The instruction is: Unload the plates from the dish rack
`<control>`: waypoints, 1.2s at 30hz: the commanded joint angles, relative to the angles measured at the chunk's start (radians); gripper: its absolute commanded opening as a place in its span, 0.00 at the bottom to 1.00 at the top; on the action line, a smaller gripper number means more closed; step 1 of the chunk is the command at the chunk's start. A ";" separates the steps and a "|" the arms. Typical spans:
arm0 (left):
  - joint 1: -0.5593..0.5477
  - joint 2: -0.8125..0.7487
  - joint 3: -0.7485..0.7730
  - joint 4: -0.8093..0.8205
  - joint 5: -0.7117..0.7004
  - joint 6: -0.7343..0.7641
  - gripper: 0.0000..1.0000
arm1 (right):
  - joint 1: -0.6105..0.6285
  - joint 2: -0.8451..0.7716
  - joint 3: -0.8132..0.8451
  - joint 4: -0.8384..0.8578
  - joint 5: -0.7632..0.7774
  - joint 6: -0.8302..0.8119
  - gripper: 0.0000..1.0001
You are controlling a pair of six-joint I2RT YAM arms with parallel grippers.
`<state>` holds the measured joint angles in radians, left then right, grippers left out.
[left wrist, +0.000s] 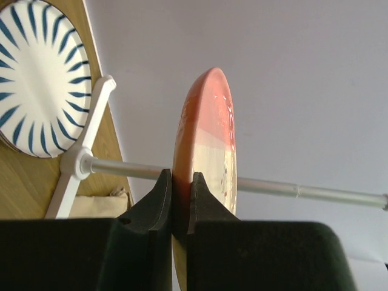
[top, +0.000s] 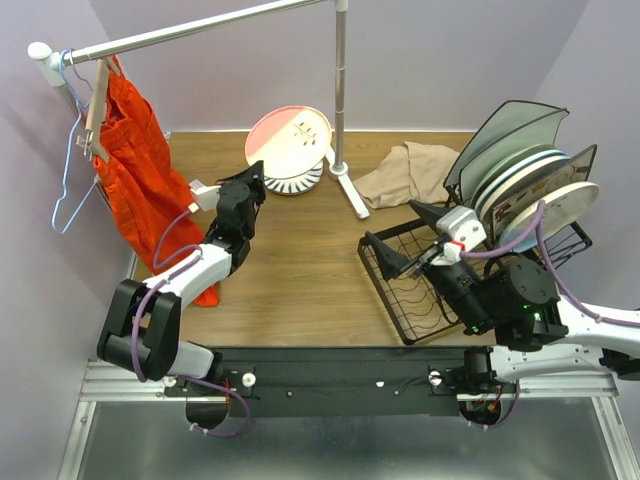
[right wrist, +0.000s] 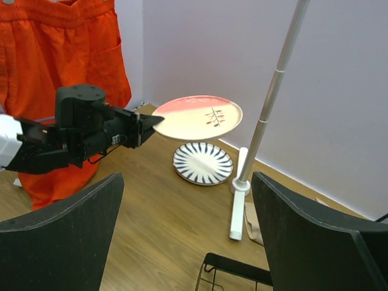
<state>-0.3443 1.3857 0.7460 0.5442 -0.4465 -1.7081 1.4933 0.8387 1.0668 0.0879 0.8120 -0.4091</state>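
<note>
My left gripper [top: 258,176] is shut on the near rim of a pink-and-cream plate [top: 288,140], holding it level above the table. In the left wrist view both fingers [left wrist: 162,194] pinch that plate [left wrist: 206,133] edge-on. A white plate with dark stripes [top: 297,183] lies flat on the wood just below it, also seen as the striped plate [right wrist: 203,162]. Several plates [top: 530,185] stand upright in the black dish rack [top: 400,290] at the right. My right gripper [top: 405,238] hovers open over the rack's flat tray, with nothing between its fingers [right wrist: 73,236].
A white clothes rail's pole and foot [top: 345,175] stand right beside the striped plate. Orange shorts [top: 135,170] hang from the rail at the left, next to a blue hanger [top: 70,190]. A beige cloth [top: 410,170] lies between the pole and the rack.
</note>
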 commanded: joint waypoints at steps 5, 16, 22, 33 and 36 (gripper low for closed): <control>-0.131 -0.010 0.154 -0.277 -0.391 -0.162 0.00 | 0.005 0.026 0.015 -0.020 0.176 0.125 0.95; -0.277 -0.221 0.047 -0.237 -0.481 0.056 0.00 | -0.019 0.204 0.171 -0.226 0.244 0.593 0.93; -0.305 -0.424 -0.034 -0.185 -0.403 0.237 0.00 | -0.238 0.374 0.343 -0.422 -0.095 0.813 0.92; -0.309 -0.718 -0.111 -0.277 -0.368 0.314 0.00 | -0.669 0.427 0.303 -0.300 -0.661 1.164 0.86; -0.308 -0.738 -0.111 -0.271 -0.342 0.318 0.00 | -0.734 0.474 0.298 -0.232 -0.781 1.208 0.83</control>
<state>-0.6502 0.7006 0.6083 0.1692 -0.7956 -1.3819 0.8421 1.2430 1.3590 -0.2481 0.2893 0.6601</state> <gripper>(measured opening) 0.145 0.853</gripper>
